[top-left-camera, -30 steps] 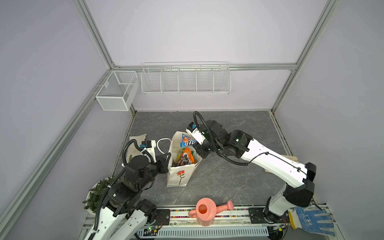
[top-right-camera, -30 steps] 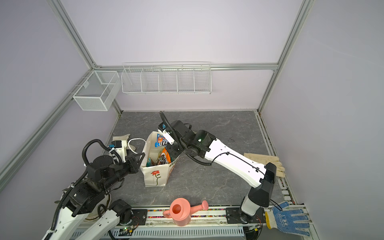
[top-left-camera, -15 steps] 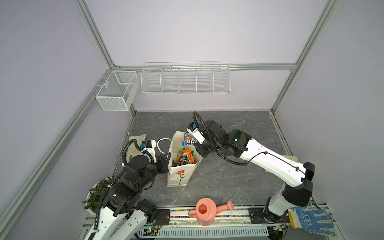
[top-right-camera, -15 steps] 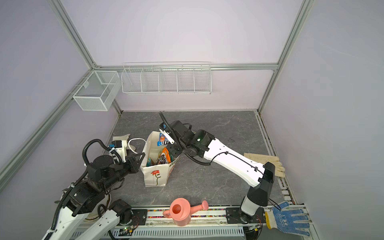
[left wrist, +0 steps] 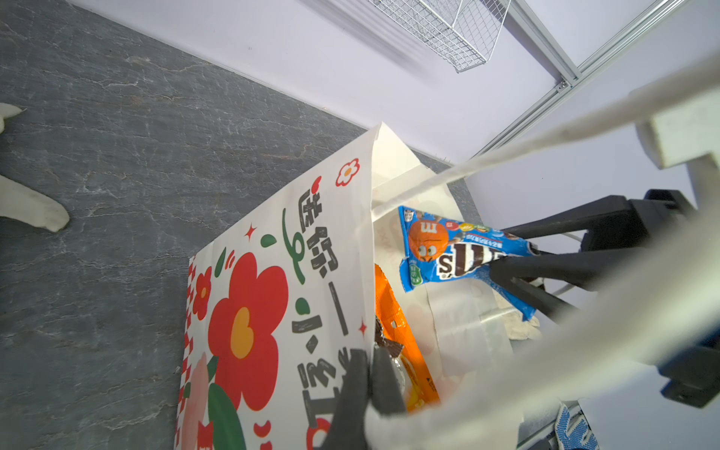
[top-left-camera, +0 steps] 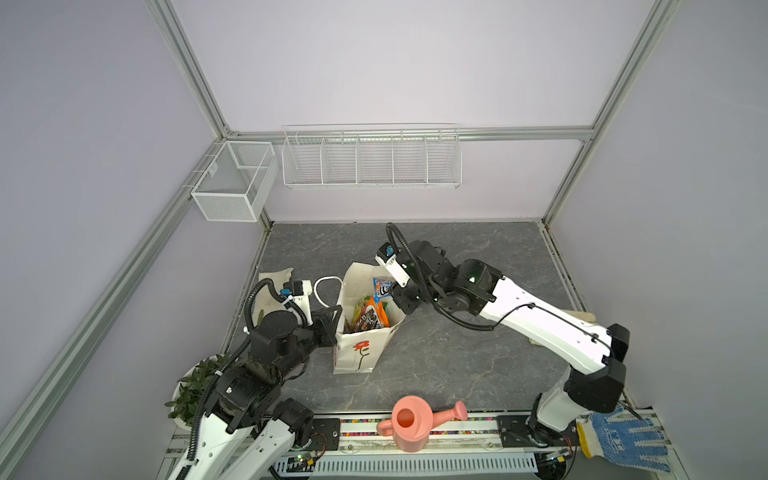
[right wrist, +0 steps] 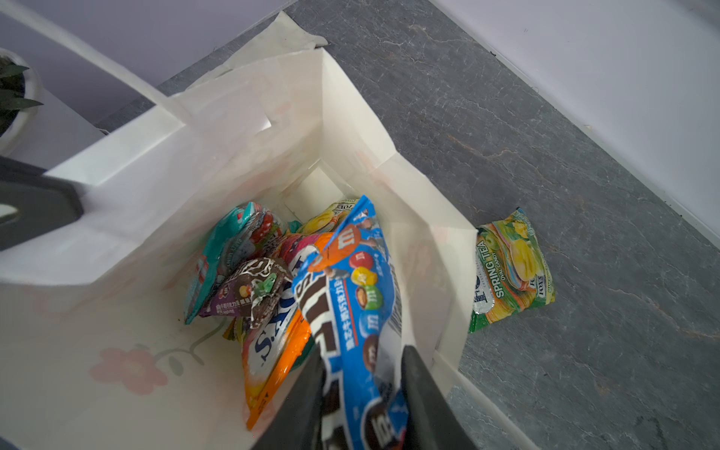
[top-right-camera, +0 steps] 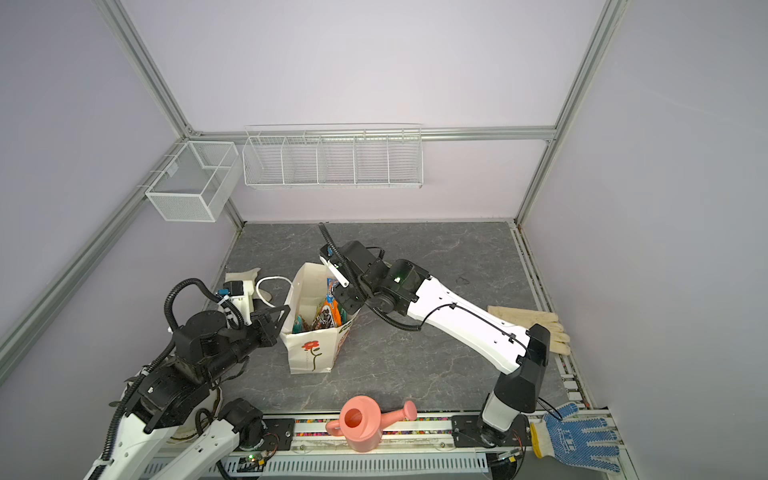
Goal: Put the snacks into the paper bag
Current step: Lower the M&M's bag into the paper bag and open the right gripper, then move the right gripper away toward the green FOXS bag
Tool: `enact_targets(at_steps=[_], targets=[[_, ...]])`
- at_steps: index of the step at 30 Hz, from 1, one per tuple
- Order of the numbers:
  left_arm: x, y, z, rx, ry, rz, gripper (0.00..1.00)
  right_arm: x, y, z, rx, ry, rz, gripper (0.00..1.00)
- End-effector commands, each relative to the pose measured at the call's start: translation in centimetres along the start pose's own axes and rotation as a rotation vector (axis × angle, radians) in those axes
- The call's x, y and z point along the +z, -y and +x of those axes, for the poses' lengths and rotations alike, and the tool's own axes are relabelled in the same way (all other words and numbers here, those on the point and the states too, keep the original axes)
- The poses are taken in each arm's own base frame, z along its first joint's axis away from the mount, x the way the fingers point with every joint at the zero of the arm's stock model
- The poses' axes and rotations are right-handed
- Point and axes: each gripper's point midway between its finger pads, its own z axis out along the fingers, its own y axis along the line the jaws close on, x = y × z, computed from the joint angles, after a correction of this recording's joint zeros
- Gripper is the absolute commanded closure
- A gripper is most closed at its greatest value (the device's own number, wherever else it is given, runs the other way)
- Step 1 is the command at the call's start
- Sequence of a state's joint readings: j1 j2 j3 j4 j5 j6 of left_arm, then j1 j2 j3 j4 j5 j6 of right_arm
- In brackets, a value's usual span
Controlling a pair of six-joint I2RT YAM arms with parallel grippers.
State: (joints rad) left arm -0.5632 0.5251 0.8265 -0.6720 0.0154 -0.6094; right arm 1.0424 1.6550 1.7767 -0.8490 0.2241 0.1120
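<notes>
The paper bag [top-left-camera: 357, 353] [top-right-camera: 309, 353] stands upright with its mouth spread. My left gripper [top-left-camera: 332, 316] [left wrist: 370, 358] is shut on the bag's near rim. My right gripper [top-left-camera: 397, 297] [right wrist: 362, 356] hangs over the bag's mouth, jaws parted. A blue M&M's pack [right wrist: 350, 280] [left wrist: 448, 249] hangs between its fingers, pointing down into the bag. Inside lie an orange FOX'S pack [right wrist: 272, 350], a teal pack [right wrist: 226, 249], a purple pack [right wrist: 241, 292] and a yellow-green pack [right wrist: 331, 214]. Another green-yellow FOX'S pack [right wrist: 510, 269] lies on the table against the bag's outer side.
A pink watering can [top-left-camera: 411, 424] stands at the front edge, with a potted plant [top-left-camera: 195, 386] at front left and a blue-dotted glove [top-left-camera: 623, 440] at front right. Beige gloves [top-right-camera: 528, 320] lie at the right. A cloth piece [top-left-camera: 274, 278] lies behind my left arm. Wire baskets [top-left-camera: 370, 158] hang on the back wall.
My right gripper has stayed almost in place over the bag's mouth with the blue pack, and its jaws have parted. The left arm and the bag have stayed put.
</notes>
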Motion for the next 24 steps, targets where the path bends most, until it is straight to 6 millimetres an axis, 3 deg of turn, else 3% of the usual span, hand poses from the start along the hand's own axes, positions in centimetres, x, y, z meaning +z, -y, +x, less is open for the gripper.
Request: enact_targets(at_steps=[1, 7, 24], targets=[[-0.3, 0.4, -0.7, 0.001, 0.037, 0.018, 1.0, -0.9, 0.2, -0.6, 0.007, 0.025, 0.004, 0.58], [-0.4, 0.3, -0.7, -0.001, 0.041, 0.017, 1.0, -1.6, 0.0, -0.8, 0.012, 0.039, -0.014, 0.38], [-0.2, 0.2, -0.5, -0.003, 0.035, 0.014, 1.0, -3.0, 0.8, -0.8, 0.039, 0.074, 0.009, 0.33]])
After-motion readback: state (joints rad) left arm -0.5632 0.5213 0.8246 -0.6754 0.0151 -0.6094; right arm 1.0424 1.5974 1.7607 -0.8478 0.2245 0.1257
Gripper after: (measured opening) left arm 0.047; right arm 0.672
